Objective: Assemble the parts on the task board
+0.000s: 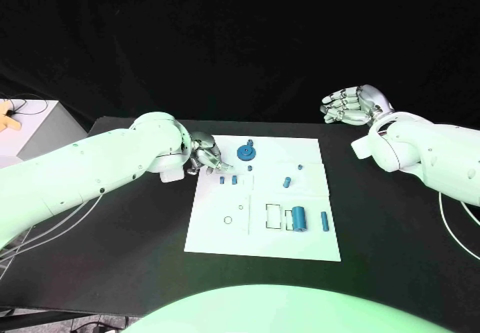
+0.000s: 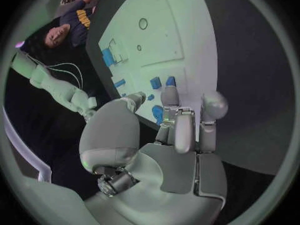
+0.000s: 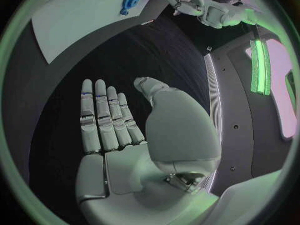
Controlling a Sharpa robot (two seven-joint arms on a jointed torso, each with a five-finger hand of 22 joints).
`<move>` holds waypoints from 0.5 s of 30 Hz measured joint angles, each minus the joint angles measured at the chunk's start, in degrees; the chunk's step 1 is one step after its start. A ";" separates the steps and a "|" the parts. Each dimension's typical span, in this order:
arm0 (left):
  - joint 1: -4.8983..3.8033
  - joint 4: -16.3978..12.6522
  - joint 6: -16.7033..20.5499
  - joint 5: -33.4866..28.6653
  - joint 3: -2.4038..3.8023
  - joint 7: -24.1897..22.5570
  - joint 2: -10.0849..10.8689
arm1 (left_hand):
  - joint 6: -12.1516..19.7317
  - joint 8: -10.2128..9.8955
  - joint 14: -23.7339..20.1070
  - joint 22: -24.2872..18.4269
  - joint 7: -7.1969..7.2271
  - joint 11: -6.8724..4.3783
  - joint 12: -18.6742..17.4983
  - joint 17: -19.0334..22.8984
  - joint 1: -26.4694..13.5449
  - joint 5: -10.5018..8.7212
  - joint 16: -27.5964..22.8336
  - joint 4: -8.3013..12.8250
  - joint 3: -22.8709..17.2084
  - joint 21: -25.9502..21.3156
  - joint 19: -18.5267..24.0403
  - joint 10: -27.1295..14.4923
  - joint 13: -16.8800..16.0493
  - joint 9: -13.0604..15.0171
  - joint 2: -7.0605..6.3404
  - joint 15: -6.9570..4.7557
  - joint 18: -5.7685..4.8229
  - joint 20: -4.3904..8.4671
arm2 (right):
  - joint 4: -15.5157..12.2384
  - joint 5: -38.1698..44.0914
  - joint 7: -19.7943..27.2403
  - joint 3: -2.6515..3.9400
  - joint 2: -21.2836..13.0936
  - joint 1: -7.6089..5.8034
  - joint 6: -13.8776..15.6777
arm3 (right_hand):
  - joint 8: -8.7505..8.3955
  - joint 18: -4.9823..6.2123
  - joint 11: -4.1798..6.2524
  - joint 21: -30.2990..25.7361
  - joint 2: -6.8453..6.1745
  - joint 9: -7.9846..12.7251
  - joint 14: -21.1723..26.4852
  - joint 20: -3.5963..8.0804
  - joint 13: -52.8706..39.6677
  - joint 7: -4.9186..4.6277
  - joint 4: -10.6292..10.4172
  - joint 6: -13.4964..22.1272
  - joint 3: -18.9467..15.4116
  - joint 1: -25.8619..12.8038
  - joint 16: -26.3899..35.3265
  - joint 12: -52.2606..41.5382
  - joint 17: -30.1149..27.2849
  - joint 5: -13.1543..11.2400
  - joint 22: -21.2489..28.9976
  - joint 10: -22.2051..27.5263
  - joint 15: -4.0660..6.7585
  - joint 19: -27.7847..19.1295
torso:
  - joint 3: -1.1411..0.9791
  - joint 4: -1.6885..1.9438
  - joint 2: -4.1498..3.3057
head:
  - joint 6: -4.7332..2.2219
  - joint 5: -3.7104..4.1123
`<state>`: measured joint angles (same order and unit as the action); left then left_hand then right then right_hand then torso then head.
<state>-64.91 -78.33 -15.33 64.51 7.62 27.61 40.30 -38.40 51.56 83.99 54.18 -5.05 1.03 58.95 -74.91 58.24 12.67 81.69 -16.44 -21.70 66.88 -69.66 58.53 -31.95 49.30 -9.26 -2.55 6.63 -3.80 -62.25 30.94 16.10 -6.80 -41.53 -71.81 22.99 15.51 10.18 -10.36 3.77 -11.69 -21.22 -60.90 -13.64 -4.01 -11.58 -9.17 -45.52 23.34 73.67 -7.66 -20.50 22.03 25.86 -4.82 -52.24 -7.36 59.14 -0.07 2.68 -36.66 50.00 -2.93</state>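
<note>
The left hand (image 1: 207,157) covers the board's (image 1: 300,236) far-left corner, and its arm hides the table (image 1: 150,229) beneath. Its fingertips (image 2: 170,92) touch no part. The gear (image 3: 130,1) on the board is cut small and blurry at the right wrist view's rim. The little pegs (image 1: 228,180) are too small to make out their shape.
</note>
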 measured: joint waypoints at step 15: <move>0.71 1.51 11.10 -1.40 -2.19 -17.24 -2.70 | 7.29 -11.85 -22.83 -20.43 -4.34 5.11 -6.59 24.85 21.06 -0.22 -23.96 9.02 -11.36 -20.52 13.17 -15.55 7.29 -15.30 -2.04 4.74 3.11 -3.83 | 0.25 -0.04 0.01 0.00 0.02 0.06 0.01 | 0.00 0.00 0.00 0.00 0.00 -0.01 0.00 0.00 0.06 0.00 0.16 0.00 0.16 0.00 0.00 0.00 -0.06 0.23 0.07 0.00 0.00 0.00 | -0.04 0.05 0.02 | 0.00 0.68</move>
<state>-64.20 -76.83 -4.23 63.11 5.43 10.37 37.60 -31.11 39.72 61.16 33.76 -9.39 6.14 52.35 -50.05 79.29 12.46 57.73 -7.42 -33.06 46.36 -56.49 42.98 -24.65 34.00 -11.30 2.19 9.74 -7.63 -62.01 30.90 16.11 -6.80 -41.51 -71.75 23.00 15.51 10.19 -10.36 3.77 -11.69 -21.23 -60.90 -13.64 -3.96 -11.58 -9.01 -45.52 23.50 73.67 -7.66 -20.50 21.97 26.09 -4.75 -52.24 -7.36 59.14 -0.11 2.73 -36.64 50.00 -2.26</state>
